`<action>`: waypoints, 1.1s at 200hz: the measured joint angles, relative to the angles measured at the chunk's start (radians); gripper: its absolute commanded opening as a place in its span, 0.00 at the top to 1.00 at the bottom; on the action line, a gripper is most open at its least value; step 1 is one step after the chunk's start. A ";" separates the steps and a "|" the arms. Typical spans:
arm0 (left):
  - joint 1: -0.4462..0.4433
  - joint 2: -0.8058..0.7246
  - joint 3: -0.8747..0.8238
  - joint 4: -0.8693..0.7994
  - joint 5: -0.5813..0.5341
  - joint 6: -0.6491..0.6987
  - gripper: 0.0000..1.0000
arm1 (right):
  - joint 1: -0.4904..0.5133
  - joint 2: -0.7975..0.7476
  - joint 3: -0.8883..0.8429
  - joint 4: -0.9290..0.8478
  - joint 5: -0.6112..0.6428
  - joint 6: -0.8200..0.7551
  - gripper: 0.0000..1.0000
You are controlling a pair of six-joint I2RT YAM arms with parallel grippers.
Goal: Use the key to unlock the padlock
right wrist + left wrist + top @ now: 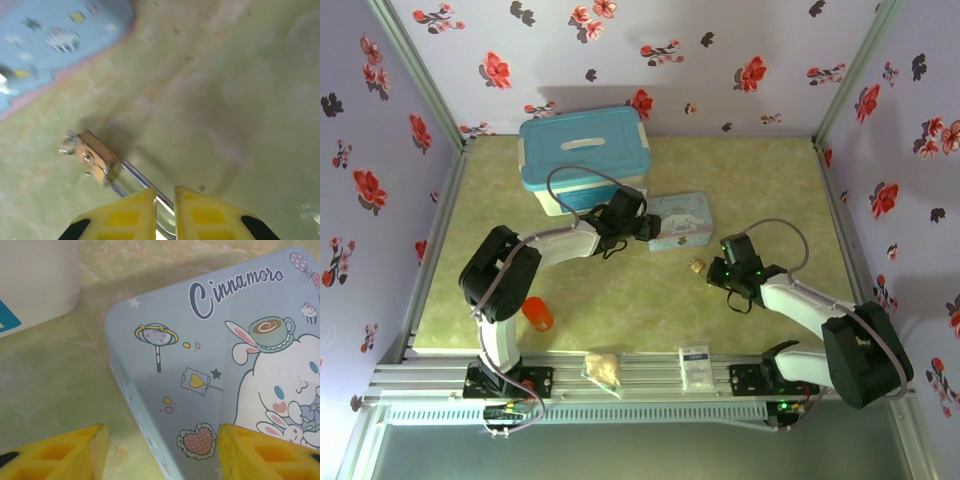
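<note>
from above we see the padlock [697, 266] held low over the mottled green table [620, 300], just beside the right jaws, with floral walls [720, 60] all round. at the left wrist, the left jaws stand wide and empty over the blue tin [200, 365]. at the right wrist, the right jaws pinch narrow on the padlock's shackle. we judge the unlocking not yet done; the key is too blurred to tell.

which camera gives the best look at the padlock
The right wrist view: the padlock lies close up, brass body clear, its silvery shackle running between the jaws of the right gripper. The top external view shows it as a tiny gold speck near the pale blue tin.
</note>
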 measured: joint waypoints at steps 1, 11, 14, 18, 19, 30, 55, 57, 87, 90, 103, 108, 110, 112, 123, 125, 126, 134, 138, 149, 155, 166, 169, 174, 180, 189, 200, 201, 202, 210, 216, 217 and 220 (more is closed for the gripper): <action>0.000 0.000 0.000 0.000 0.000 0.000 0.41 | 0.000 0.000 0.000 -0.003 -0.001 0.000 0.76; 0.000 0.000 0.000 0.000 0.000 0.000 0.41 | 0.000 -0.005 0.000 -0.040 -0.001 -0.006 0.67; 0.000 0.000 0.000 0.000 0.000 0.000 0.41 | 0.000 -0.008 0.000 -0.052 -0.001 -0.014 0.65; 0.000 0.000 0.000 0.000 0.000 0.000 0.41 | 0.000 -0.014 0.000 -0.064 -0.002 -0.014 0.62; 0.000 0.000 0.000 0.000 0.000 0.000 0.41 | 0.000 -0.015 0.000 -0.066 -0.002 -0.018 0.61; 0.000 -0.002 0.000 -0.002 0.000 0.000 0.41 | 0.000 -0.039 0.001 -0.090 -0.001 -0.022 0.55; 0.002 -0.005 0.000 -0.005 0.000 0.004 0.41 | 0.000 -0.065 0.035 -0.117 0.000 -0.067 0.52; 0.002 -0.005 0.000 -0.006 0.000 0.004 0.41 | 0.001 -0.062 0.042 -0.121 0.000 -0.071 0.52; 0.006 -0.020 0.000 -0.040 0.000 0.019 0.40 | 0.045 0.031 0.177 -0.143 0.023 -0.113 0.49; 0.006 -0.022 0.000 -0.043 -0.001 0.019 0.40 | 0.058 0.047 0.193 -0.143 0.026 -0.118 0.48; 0.009 -0.032 -0.003 -0.061 -0.001 0.022 0.40 | 0.100 0.106 0.246 -0.143 0.051 -0.138 0.46; 0.010 -0.037 -0.007 -0.063 -0.001 0.023 0.40 | 0.113 0.131 0.266 -0.143 0.062 -0.148 0.46; 0.010 -0.040 -0.009 -0.064 -0.001 0.023 0.40 | 0.116 0.140 0.272 -0.143 0.066 -0.150 0.46; 0.010 -0.042 -0.011 -0.064 -0.001 0.023 0.40 | 0.121 0.153 0.280 -0.143 0.069 -0.153 0.46; 0.012 -0.059 -0.028 -0.066 -0.001 0.022 0.40 | 0.140 0.222 0.323 -0.147 0.100 -0.170 0.46; 0.012 -0.061 -0.030 -0.067 -0.001 0.022 0.40 | 0.142 0.236 0.332 -0.148 0.108 -0.174 0.46; 0.013 -0.063 -0.033 -0.066 -0.001 0.022 0.40 | 0.142 0.241 0.335 -0.148 0.111 -0.175 0.46; 0.014 -0.078 -0.047 -0.070 -0.001 0.022 0.39 | 0.148 0.294 0.362 -0.151 0.142 -0.182 0.46; 0.014 -0.087 -0.055 -0.071 -0.001 0.022 0.39 | 0.150 0.317 0.372 -0.151 0.150 -0.185 0.46; 0.015 -0.109 -0.073 -0.077 -0.001 0.022 0.39 | 0.154 0.370 0.391 -0.150 0.172 -0.190 0.46; 0.017 -0.122 -0.082 -0.081 -0.001 0.022 0.39 | 0.159 0.391 0.393 -0.143 0.177 -0.190 0.47; 0.019 -0.147 -0.098 -0.085 -0.001 0.022 0.39 | 0.170 0.420 0.392 -0.134 0.181 -0.189 0.48; 0.019 -0.153 -0.101 -0.085 -0.001 0.022 0.39 | 0.174 0.426 0.392 -0.130 0.180 -0.189 0.48; 0.020 -0.163 -0.106 -0.086 -0.001 0.022 0.39 | 0.183 0.435 0.393 -0.127 0.181 -0.188 0.49; 0.021 -0.174 -0.112 -0.085 -0.001 0.022 0.39 | 0.196 0.444 0.393 -0.124 0.192 -0.189 0.49; 0.022 -0.188 -0.120 -0.085 -0.001 0.022 0.39 | 0.215 0.449 0.396 -0.120 0.206 -0.189 0.49; 0.023 -0.200 -0.130 -0.084 -0.001 0.022 0.39 | 0.241 0.450 0.394 -0.111 0.218 -0.188 0.50; 0.023 -0.200 -0.130 -0.084 -0.001 0.022 0.39 | 0.242 0.450 0.394 -0.110 0.218 -0.188 0.50; 0.023 -0.201 -0.131 -0.084 -0.001 0.022 0.39 | 0.245 0.450 0.393 -0.108 0.219 -0.187 0.50; 0.024 -0.205 -0.137 -0.084 -0.001 0.021 0.39 | 0.263 0.449 0.385 -0.096 0.227 -0.184 0.51; 0.024 -0.206 -0.141 -0.084 -0.001 0.021 0.39 | 0.274 0.445 0.377 -0.086 0.237 -0.180 0.51; 0.024 -0.206 -0.141 -0.084 -0.001 0.021 0.39 | 0.275 0.444 0.376 -0.085 0.237 -0.180 0.51; 0.024 -0.206 -0.143 -0.084 -0.001 0.020 0.39 | 0.280 0.441 0.371 -0.081 0.240 -0.177 0.52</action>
